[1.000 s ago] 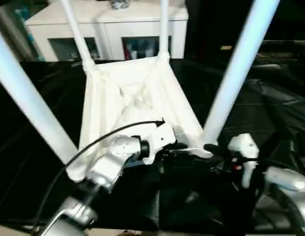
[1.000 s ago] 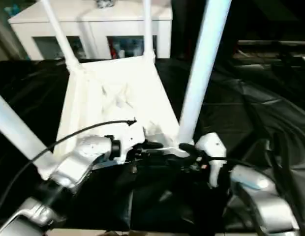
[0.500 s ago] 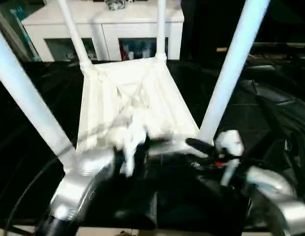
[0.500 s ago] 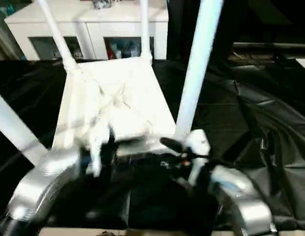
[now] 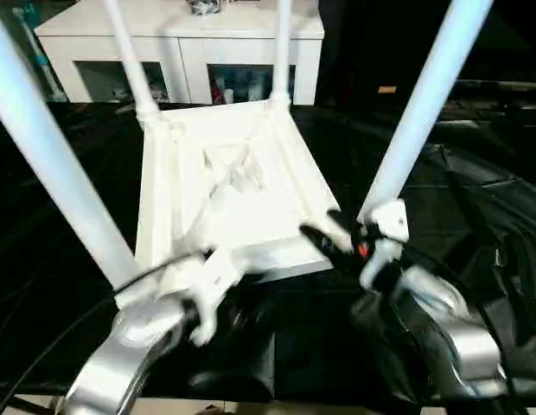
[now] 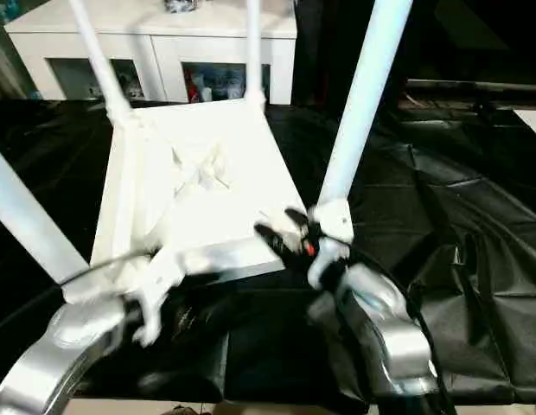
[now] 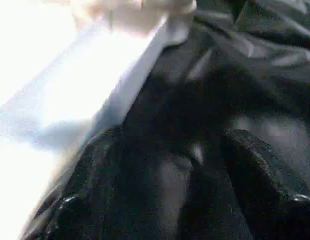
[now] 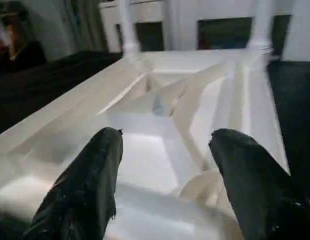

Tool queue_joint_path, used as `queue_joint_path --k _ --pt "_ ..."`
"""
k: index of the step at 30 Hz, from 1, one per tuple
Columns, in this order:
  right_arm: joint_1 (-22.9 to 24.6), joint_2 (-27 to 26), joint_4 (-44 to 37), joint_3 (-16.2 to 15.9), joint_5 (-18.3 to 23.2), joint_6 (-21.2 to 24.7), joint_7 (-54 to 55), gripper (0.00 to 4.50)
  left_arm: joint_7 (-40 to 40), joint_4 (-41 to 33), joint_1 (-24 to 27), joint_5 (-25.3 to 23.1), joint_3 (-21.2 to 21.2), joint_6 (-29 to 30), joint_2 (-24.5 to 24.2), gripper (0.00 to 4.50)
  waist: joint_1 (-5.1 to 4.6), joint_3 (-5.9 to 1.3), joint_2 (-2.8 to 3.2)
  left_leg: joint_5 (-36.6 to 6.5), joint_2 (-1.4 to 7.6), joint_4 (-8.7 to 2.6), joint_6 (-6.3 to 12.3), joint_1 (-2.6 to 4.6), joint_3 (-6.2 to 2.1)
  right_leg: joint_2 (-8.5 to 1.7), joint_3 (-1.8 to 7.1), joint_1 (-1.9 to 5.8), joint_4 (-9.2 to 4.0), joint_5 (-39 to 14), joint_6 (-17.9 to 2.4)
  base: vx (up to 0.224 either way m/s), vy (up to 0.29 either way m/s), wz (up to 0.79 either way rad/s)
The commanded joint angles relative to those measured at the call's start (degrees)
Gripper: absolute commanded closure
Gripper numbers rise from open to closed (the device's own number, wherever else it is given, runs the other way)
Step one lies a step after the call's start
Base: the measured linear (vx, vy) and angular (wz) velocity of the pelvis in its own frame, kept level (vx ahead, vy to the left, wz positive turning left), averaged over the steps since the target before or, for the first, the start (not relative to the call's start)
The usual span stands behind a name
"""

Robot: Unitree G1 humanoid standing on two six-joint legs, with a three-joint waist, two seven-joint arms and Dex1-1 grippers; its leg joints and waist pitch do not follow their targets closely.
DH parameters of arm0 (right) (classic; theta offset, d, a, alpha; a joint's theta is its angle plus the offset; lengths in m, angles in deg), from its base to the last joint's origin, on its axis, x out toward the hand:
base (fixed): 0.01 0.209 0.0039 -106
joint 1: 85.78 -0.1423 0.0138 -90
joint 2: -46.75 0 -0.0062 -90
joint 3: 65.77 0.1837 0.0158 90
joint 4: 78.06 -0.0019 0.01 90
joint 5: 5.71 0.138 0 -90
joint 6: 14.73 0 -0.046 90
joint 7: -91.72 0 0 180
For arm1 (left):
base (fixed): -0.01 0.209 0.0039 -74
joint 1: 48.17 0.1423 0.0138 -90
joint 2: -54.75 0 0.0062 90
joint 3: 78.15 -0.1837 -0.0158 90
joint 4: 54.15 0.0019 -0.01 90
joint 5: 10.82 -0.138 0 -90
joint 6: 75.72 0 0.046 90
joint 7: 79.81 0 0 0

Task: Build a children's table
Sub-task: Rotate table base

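Table, white plastic, X-ribbed (image 5: 225, 186), lay inverted on black-covered counter (image 5: 475, 199), four legs upright. Right gripper (image 8: 165, 165) jaws partly open over its rim; left gripper (image 7: 170, 180) jaws wide, empty.

Cabinet: white cabinet (image 5: 190, 43) at the far side, glass-fronted compartments holding small coloured items, indistinct.
Cabinet top: a small dark object (image 5: 205, 7), unidentifiable.
Surface cover: black sheet (image 5: 475, 199), creased and folded at the right.

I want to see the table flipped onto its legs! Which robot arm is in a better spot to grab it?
Probably the right. The right gripper is open, right over the near rim of the table top, beside a leg. The left gripper, open too, hangs over the black cloth beside the rim.
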Motion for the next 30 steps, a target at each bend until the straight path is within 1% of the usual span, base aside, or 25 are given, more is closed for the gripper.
queue_joint_path --k 1,3,4,5,6,7,8,10,11,12,13,14,16,17,18,19,20,21,22,23,24,25,26,28,30 --pt "-1.15 -0.28 1.56 1.44 -1.10 -0.78 2.27 1.40 -0.65 -1.76 0.25 0.02 0.13 0.80 -0.51 0.69 -0.37 -2.94 -0.21 -14.82 4.82 -5.26 -1.78 1.83 -2.36 -3.37 2.70 0.75 -3.39 -11.63 -9.65 0.000 0.000 0.00" --pt "-2.84 -0.75 4.26 2.80 -1.63 -0.61 5.19 1.40 -1.17 -2.61 1.11 1.08 -0.10 1.59 -0.96 0.54 -0.33 -2.86 -0.30 -14.96 4.81 -5.33 -2.10 1.77 -2.36 -3.43 2.74 0.81 -3.35 -11.55 -9.87 0.000 0.000 0.00" --pt "-2.84 -0.75 4.26 2.80 -1.63 -0.61 5.19 1.40 -1.17 -2.61 1.11 1.08 -0.10 1.59 -0.96 0.46 -0.27 -2.85 -0.24 -15.32 4.81 -5.35 -2.29 1.83 -2.33 -3.42 2.75 0.77 -3.35 -11.89 -9.87 0.000 0.000 0.00" --pt "-4.77 -0.82 7.47 4.56 -2.53 -1.01 8.53 1.40 -1.01 -2.83 1.86 1.31 -0.15 1.47 -1.01 0.36 -0.18 -2.84 -0.41 -15.81 4.81 -5.32 -2.55 2.02 -2.24 -3.34 2.80 0.66 -3.47 -12.38 -9.57 0.000 0.000 0.00" --pt "-5.88 -0.58 9.27 5.51 -3.10 -0.97 10.38 1.40 -0.98 -2.77 2.33 1.26 -0.21 1.18 -1.12 0.18 -0.35 -2.71 -0.52 -16.04 4.72 -5.45 -2.92 1.79 -2.39 -3.49 2.81 0.76 -3.40 -13.21 -9.70 0.000 0.000 0.00" --pt "-6.99 -0.29 11.11 6.38 -3.60 -0.95 12.11 1.40 -0.76 -2.77 2.76 1.42 -0.49 0.90 -1.42 0.12 -0.28 -2.67 -0.50 -17.37 4.65 -5.38 -3.43 2.05 -2.22 -3.40 2.90 0.49 -3.63 -15.15 -9.21 0.000 0.000 0.00" --pt "-6.99 -0.29 11.11 6.38 -3.60 -0.95 12.11 1.40 -0.76 -2.77 2.76 1.42 -0.49 0.90 -1.42 0.12 -0.32 -2.67 -0.89 -17.61 4.63 -5.28 -3.56 2.19 -2.13 -3.39 2.98 0.35 -3.67 -15.61 -9.04 0.000 0.000 0.00" --pt "-8.66 0.80 13.68 7.25 -4.14 -2.41 12.54 1.40 -1.94 -3.46 4.41 2.74 -0.36 0.94 -2.35 0.05 -0.26 -2.66 -0.84 -17.64 4.69 -5.36 -3.39 1.89 -2.27 -3.53 3.06 0.60 -3.69 -16.15 -8.33 0.000 0.000 0.00" --pt "-9.05 0.99 14.21 7.48 -4.33 -2.75 12.73 1.40 -2.41 -3.62 4.82 2.96 -0.31 0.80 -2.77 0.05 -0.22 -2.66 -0.78 -17.87 4.64 -5.30 -3.44 1.98 -2.25 -3.46 3.03 0.49 -3.65 -16.33 -8.22 0.000 0.000 0.00" --pt "-9.83 1.34 15.20 8.02 -4.47 -3.13 13.08 1.40 -3.41 -4.01 5.67 3.52 -0.12 0.66 -3.62 0.05 -0.28 -2.69 -1.18 -18.14 4.59 -5.22 -3.26 2.05 -2.16 -3.40 3.06 0.39 -3.72 -16.66 -8.00 0.000 0.000 0.00" --pt "-10.94 1.86 16.59 8.49 -4.62 -3.75 13.45 1.40 -4.38 -4.25 6.46 4.10 0.49 0.15 -4.28 0.05 -0.25 -2.71 -1.24 -17.57 4.54 -5.23 -2.97 1.89 -2.21 -3.43 3.07 0.53 -3.64 -16.72 -7.90 0.000 0.000 0.00" --pt "-11.25 2.03 17.01 8.58 -4.63 -3.92 13.49 1.40 -4.60 -4.28 6.58 4.31 0.65 0.05 -4.30 0.05 -0.24 -2.67 -1.10 -17.57 4.57 -5.21 -2.79 1.95 -2.18 -3.40 3.08 0.42 -3.63 -16.94 -7.90 0.000 0.000 0.00" --pt "-12.09 2.36 18.08 8.99 -4.55 -4.22 13.55 1.40 -5.33 -4.53 7.15 4.94 1.24 0.07 -4.87 0.05 -0.06 -2.67 -1.24 -17.68 4.63 -5.16 -2.81 2.32 -2.02 -3.26 3.14 0.12 -3.72 -17.16 -7.86 0.000 0.000 0.00" --pt "-12.73 2.58 18.96 9.18 -4.65 -4.50 13.72 1.40 -5.91 -4.62 7.67 5.30 1.82 -0.33 -5.46 0.05 -0.08 -2.69 -1.17 -17.71 4.63 -5.15 -2.85 2.28 -2.05 -3.27 3.15 0.13 -3.63 -17.07 -7.97 0.000 0.000 0.00" --pt "-13.24 2.75 19.68 9.28 -4.76 -4.76 13.88 1.40 -6.35 -4.65 8.07 5.54 2.28 -0.73 -5.91 0.05 -0.17 -2.63 -1.13 -17.73 4.56 -5.23 -2.99 1.98 -2.17 -3.31 3.08 0.33 -3.57 -17.28 -8.07 0.000 0.000 0.00" --pt "-13.43 2.83 19.95 9.33 -4.74 -4.84 13.87 1.40 -6.54 -4.64 8.23 5.64 2.45 -0.88 -6.09 0.05 -0.13 -2.64 -1.13 -18.00 4.62 -5.26 -3.23 2.17 -2.10 -3.21 3.06 0.21 -3.60 -17.31 -7.88 0.000 0.000 0.00" --pt "-14.37 3.09 21.30 9.52 -4.80 -5.31 13.94 1.40 -7.33 -4.57 8.93 6.14 3.13 -1.54 -6.95 0.05 -0.23 -2.63 -1.58 -17.97 4.61 -5.22 -3.12 2.20 -2.00 -3.17 3.07 0.17 -3.64 -17.06 -7.93 0.000 0.000 0.00" --pt "-14.98 3.28 22.17 9.58 -5.04 -5.79 14.06 1.40 -7.92 -4.54 9.39 6.54 3.53 -1.90 -7.54 0.05 -0.20 -2.64 -1.57 -17.72 4.52 -5.22 -2.91 1.94 -2.14 -3.36 3.04 0.37 -3.47 -17.38 -8.13 0.000 0.000 0.00" --pt "-15.50 3.46 23.04 9.53 -5.14 -6.37 14.18 1.40 -8.30 -4.52 9.75 6.98 3.76 -2.25 -8.10 0.05 -0.19 -2.70 -1.41 -17.65 4.56 -5.21 -2.98 2.06 -2.12 -3.32 3.03 0.27 -3.46 -17.29 -8.10 0.000 0.000 0.00" --pt "-16.01 3.56 23.70 9.51 -5.09 -6.67 14.11 1.40 -8.97 -3.95 10.13 7.34 4.23 -3.30 -8.63 0.05 -0.32 -2.63 -1.57 -17.55 4.60 -5.22 -3.01 2.06 -2.07 -3.26 3.04 0.24 -3.48 -17.01 -8.11 0.000 0.000 0.00" --pt "-16.36 3.67 24.13 9.44 -5.09 -6.90 13.98 1.40 -9.51 -3.31 10.36 7.53 4.58 -4.39 -8.95 0.05 -0.18 -2.62 -1.63 -17.24 4.55 -5.19 -2.93 2.07 -2.04 -3.22 3.05 0.26 -3.41 -16.55 -8.06 0.000 0.000 0.00" --pt "-16.62 3.75 24.45 9.40 -5.08 -7.06 13.86 1.40 -9.89 -2.80 10.50 7.64 4.83 -5.23 -9.16 0.05 -0.23 -2.66 -1.57 -17.16 4.56 -5.18 -3.00 2.14 -1.97 -3.19 3.09 0.22 -3.37 -16.18 -8.12 0.000 0.000 0.00" --pt "-17.27 3.91 25.50 9.49 -5.12 -7.61 13.68 1.40 -10.66 -1.13 10.73 8.11 5.38 -7.46 -9.48 0.05 -0.24 -2.69 -1.74 -16.88 4.53 -5.19 -2.99 2.16 -1.94 -3.08 3.04 0.24 -3.27 -15.42 -8.25 0.000 0.000 0.00" --pt "-17.71 4.12 26.31 9.38 -5.27 -8.04 13.31 1.40 -11.39 0.32 10.81 8.35 5.92 -9.16 -9.57 0.05 -0.20 -2.67 -1.85 -16.21 4.57 -5.18 -2.85 2.08 -1.97 -3.20 3.09 0.38 -3.12 -14.26 -8.52 0.000 0.000 0.00" --pt "-18.18 4.53 27.56 9.20 -5.20 -8.81 12.36 1.40 -11.96 2.25 10.94 9.00 7.22 -11.36 -9.09 0.05 -0.23 -2.76 -1.78 -15.88 4.58 -5.13 -2.93 2.14 -1.89 -3.20 3.10 0.41 -3.02 -13.17 -8.79 0.000 0.000 0.00"
